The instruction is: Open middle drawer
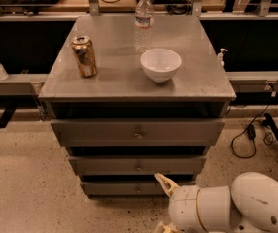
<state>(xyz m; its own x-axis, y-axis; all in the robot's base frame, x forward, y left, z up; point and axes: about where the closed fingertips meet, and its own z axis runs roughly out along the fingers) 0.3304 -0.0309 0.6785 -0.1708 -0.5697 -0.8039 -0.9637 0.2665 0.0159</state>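
Note:
The middle drawer is the second of three grey metal drawers in a cabinet, with a small round knob at its centre. Its front sits in line with the other drawer fronts. My gripper is low in the frame, in front of the cabinet and just right of its centre line, below the middle drawer. It is open and empty. Its upper fingertip lies in front of the lowest drawer. The lower finger is mostly cut off by the frame's bottom edge.
The top drawer lies under the cabinet top, which carries a drink can, a white bowl and a water bottle. A black cable lies on the speckled floor at right. My white arm fills the lower right.

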